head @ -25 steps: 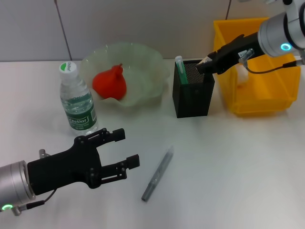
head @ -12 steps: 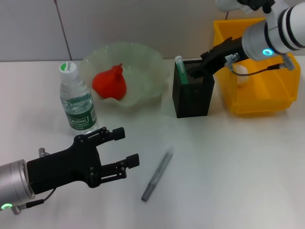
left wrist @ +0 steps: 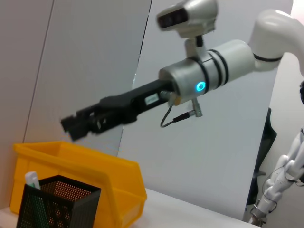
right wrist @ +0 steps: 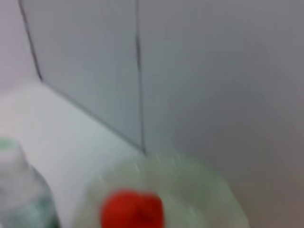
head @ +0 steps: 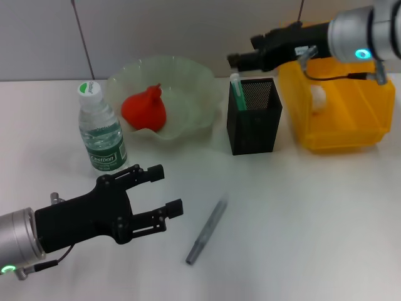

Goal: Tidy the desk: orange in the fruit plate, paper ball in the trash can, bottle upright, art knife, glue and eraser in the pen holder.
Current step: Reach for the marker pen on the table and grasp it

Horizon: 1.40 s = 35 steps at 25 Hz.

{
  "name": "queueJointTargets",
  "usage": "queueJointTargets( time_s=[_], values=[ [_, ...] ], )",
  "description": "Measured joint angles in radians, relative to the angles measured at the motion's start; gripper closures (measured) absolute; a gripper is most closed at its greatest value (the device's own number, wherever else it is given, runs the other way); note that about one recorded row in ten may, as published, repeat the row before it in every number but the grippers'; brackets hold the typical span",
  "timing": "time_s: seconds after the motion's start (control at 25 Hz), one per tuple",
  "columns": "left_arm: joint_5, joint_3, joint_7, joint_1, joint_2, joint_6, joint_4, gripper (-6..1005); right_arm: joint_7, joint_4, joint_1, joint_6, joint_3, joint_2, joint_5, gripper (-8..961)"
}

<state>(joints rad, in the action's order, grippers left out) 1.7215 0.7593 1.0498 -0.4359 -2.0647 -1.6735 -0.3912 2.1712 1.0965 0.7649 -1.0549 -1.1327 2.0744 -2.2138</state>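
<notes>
Right gripper (head: 235,61) is up in the air above and just behind the pen holder (head: 254,125), arm reaching in from the right over the yellow bin (head: 341,119). Its jaws are part open; tip is dark and blurred in the head view, and the left wrist view shows the same gripper (left wrist: 71,126) from the side, also blurred. Nothing visibly held in it.

Left gripper (head: 160,194) hovers low over the near-left of the table (head: 313,219), jaws spread, nothing between them. Fingers point toward the grey knife.

Task items:
- Art knife (head: 207,231): grey stick lying flat on the table, near-centre, just right of the left gripper, not touching it. Well apart from the pen holder.
- Pen holder: black mesh box, upright, between the bowl and the yellow bin. A green-and-white tube (head: 236,91) stands in its left back corner, top poking above the rim. Also seen in the left wrist view (left wrist: 52,202).
- Bottle (head: 100,135): upright, green-and-white cap on, left of the bowl.
- Fruit plate (head: 188,94): pale green wavy bowl at the back, with a red-orange fruit (head: 144,108) in it. The right wrist view shows the same bowl and fruit (right wrist: 133,209), heavily blurred.
- Yellow bin: at the right back, touching or just beside the pen holder; a small white lump (head: 318,95) shows inside near its left wall. Can't tell what it is.
</notes>
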Motion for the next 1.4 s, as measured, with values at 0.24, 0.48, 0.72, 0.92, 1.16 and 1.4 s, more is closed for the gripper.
queueJointTargets(
  time_s=[0.24,0.48,0.72,0.92,1.16,1.4],
  values=[
    [-0.007,0.0,0.0,0.0,0.0,-0.002,0.001,186,-0.311,0.004,-0.141,-0.162,0.089,-0.004,0.397,287],
    [-0.009,-0.001,0.001,-0.002,0.0,-0.002,0.003,186,-0.596,-0.205,-0.207,-0.365,0.219,-0.014,0.53,286],
    [-0.014,-0.001,0.003,-0.003,0.001,0.003,0.005,186,-0.795,-0.409,-0.24,-0.482,0.229,-0.054,0.491,287],
    [-0.011,-0.001,0.024,-0.008,0.003,0.015,0.0,186,-0.873,-0.469,-0.275,-0.478,0.232,-0.054,0.439,286],
    [-0.01,0.005,0.046,-0.011,0.004,0.056,-0.004,186,-0.991,-0.563,-0.305,-0.45,0.236,-0.045,0.428,287],
    [-0.016,0.0,0.079,-0.032,0.001,0.034,-0.014,188,-1.008,-0.577,-0.327,-0.426,0.237,-0.038,0.43,287]
  ],
)
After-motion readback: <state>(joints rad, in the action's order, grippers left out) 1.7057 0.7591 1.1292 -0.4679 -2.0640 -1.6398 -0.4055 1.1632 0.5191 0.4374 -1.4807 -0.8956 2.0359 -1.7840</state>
